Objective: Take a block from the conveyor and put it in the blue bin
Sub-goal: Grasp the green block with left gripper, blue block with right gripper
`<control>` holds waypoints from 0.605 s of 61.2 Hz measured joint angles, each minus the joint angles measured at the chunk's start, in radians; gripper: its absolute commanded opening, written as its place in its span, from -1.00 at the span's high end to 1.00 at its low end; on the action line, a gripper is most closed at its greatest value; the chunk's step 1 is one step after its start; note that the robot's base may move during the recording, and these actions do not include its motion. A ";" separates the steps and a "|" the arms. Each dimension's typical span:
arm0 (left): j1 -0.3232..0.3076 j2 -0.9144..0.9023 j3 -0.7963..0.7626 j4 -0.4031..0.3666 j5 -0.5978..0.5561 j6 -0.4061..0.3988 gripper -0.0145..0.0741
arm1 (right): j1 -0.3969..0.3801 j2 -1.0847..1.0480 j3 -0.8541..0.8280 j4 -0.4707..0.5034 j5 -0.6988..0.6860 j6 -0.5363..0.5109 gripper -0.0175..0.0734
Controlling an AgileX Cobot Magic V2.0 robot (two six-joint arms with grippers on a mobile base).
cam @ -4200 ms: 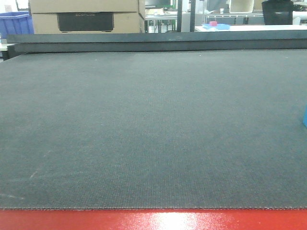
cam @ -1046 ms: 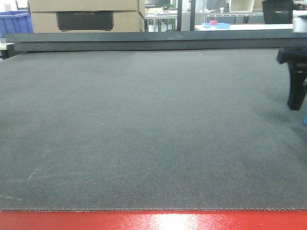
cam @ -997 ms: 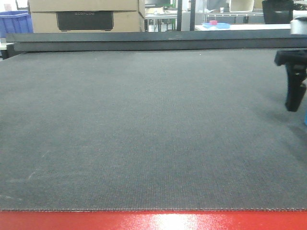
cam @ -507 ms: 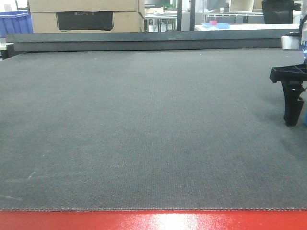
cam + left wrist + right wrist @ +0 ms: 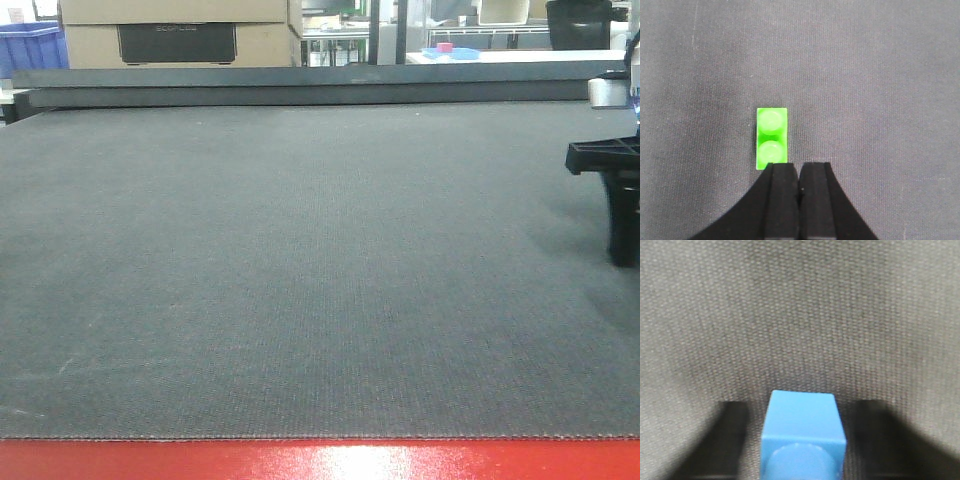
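The blue block stands on the dark woven conveyor, studs facing the right wrist camera. My right gripper is open and low on the belt, one dark finger on each side of the block with a gap at both sides. In the front view only one finger of the right gripper shows at the far right edge, and the block is hidden there. My left gripper is shut and empty above the belt. A blue bin stands far off at the back left.
A bright green two-stud brick lies on the belt just ahead and left of the left fingertips. The belt's red frame edge runs along the front. Behind the belt are a cardboard box and a pink block on a blue tray.
The right gripper came in from the right edge and dropped to the belt. Its finger has shifted slightly right and now covers the blue sliver seen earlier.
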 measured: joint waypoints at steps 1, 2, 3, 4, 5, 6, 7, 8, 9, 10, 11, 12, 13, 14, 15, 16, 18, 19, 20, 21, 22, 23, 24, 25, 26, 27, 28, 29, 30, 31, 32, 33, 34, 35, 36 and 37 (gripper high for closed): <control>0.000 0.000 0.000 0.000 0.002 -0.003 0.92 | 0.000 0.000 0.000 0.000 0.000 0.000 0.73; 0.000 0.000 0.000 0.000 0.002 -0.006 0.92 | 0.000 0.000 0.000 0.000 0.002 0.000 0.81; 0.000 0.000 0.000 0.000 0.004 -0.013 0.92 | 0.000 0.000 0.000 0.000 0.002 0.000 0.88; 0.000 0.000 0.000 0.000 0.008 -0.019 0.92 | 0.000 0.000 0.000 0.000 0.004 0.000 0.99; 0.000 0.002 0.000 0.000 0.012 -0.027 0.92 | 0.000 0.000 0.000 0.000 0.004 0.000 0.98; 0.000 0.002 0.000 0.000 0.015 -0.031 0.92 | 0.000 0.000 0.000 0.000 0.007 0.000 0.98; 0.000 0.004 0.000 0.000 0.020 -0.038 0.92 | 0.000 0.000 0.000 0.000 0.007 0.000 0.97; 0.000 0.004 0.000 0.000 0.024 -0.041 0.92 | 0.000 0.000 0.000 0.000 0.011 0.000 0.97; 0.000 0.007 0.000 0.000 0.029 -0.044 0.92 | 0.000 -0.002 0.000 0.000 0.013 0.000 0.97; 0.000 0.013 -0.002 0.000 0.033 -0.046 0.92 | 0.000 -0.002 0.000 0.000 0.016 0.000 0.97; 0.000 0.017 -0.002 0.000 0.037 -0.046 0.92 | 0.000 -0.005 0.000 0.000 0.016 0.000 0.97; 0.000 0.026 -0.002 0.000 0.046 -0.048 0.92 | 0.000 -0.010 0.000 0.000 0.019 0.000 0.97; 0.000 0.032 -0.002 0.000 0.048 -0.048 0.92 | 0.000 -0.014 0.000 0.000 0.020 0.000 0.97; 0.000 0.043 -0.002 0.000 0.053 -0.050 0.92 | 0.000 -0.021 0.000 0.000 0.023 0.000 0.97; 0.000 0.051 -0.002 0.000 0.055 -0.050 0.92 | 0.000 -0.027 0.000 0.000 0.024 0.000 0.97; 0.000 0.059 -0.002 0.000 0.060 -0.050 0.92 | 0.000 -0.030 0.000 0.000 0.024 0.000 0.97; 0.000 0.078 -0.002 0.000 0.064 -0.050 0.92 | 0.000 -0.048 0.000 0.000 0.026 0.000 0.97; 0.000 0.088 -0.002 0.000 0.064 -0.048 0.92 | 0.000 -0.056 0.000 0.000 0.026 0.000 0.97; 0.000 0.098 -0.002 0.000 0.066 -0.048 0.92 | 0.000 -0.069 0.000 0.000 0.026 0.000 0.97; 0.000 0.113 -0.002 0.000 0.066 -0.048 0.92 | 0.000 -0.077 0.000 0.000 0.026 0.000 0.97; 0.000 0.124 -0.002 0.000 0.066 -0.048 0.92 | 0.000 -0.086 0.000 0.000 0.027 0.000 0.97; 0.000 0.139 -0.002 0.003 0.065 -0.046 0.92 | 0.000 -0.099 0.000 0.002 0.027 0.000 0.97; 0.000 0.150 -0.002 0.011 0.063 -0.046 0.92 | 0.000 -0.112 0.000 0.002 0.027 0.000 0.97; 0.000 0.166 -0.002 0.011 0.060 -0.046 0.92 | 0.000 -0.121 0.000 0.004 0.027 0.000 0.97; 0.000 0.176 -0.002 0.011 0.057 -0.046 0.91 | 0.000 -0.129 0.000 0.004 0.027 0.000 0.97; 0.000 0.191 -0.002 0.024 0.054 -0.046 0.89 | 0.000 -0.137 0.000 0.004 0.029 0.000 0.97; 0.000 0.200 -0.002 0.029 0.049 -0.046 0.86 | 0.000 -0.144 0.000 0.004 0.029 0.000 0.97; 0.000 0.210 -0.002 0.037 0.045 -0.046 0.81 | 0.000 -0.155 0.000 0.004 0.029 0.000 0.97; 0.000 0.218 -0.002 0.046 0.042 -0.046 0.76 | 0.000 -0.162 0.000 0.004 0.031 0.000 0.97; 0.000 0.227 -0.002 0.053 0.039 -0.046 0.71 | 0.000 -0.171 0.000 0.004 0.031 0.000 0.97; 0.000 0.234 -0.002 0.061 0.037 -0.046 0.66 | 0.000 -0.176 0.000 0.004 0.031 0.000 0.97; 0.000 0.245 -0.002 0.073 0.032 -0.046 0.57 | 0.000 -0.181 0.000 0.004 0.031 0.000 0.97; 0.000 0.252 -0.002 0.081 0.029 -0.046 0.51 | 0.000 -0.185 0.000 0.004 0.033 0.000 0.97; 0.000 0.258 -0.002 0.088 0.023 -0.046 0.44 | 0.000 -0.189 0.000 0.004 0.032 0.000 0.97; 0.000 0.267 -0.002 0.099 0.019 -0.046 0.37 | 0.000 -0.193 0.000 0.004 0.032 -0.002 0.97; 0.000 0.272 -0.002 0.105 0.016 -0.046 0.30 | 0.000 -0.195 0.000 0.004 0.033 -0.002 0.97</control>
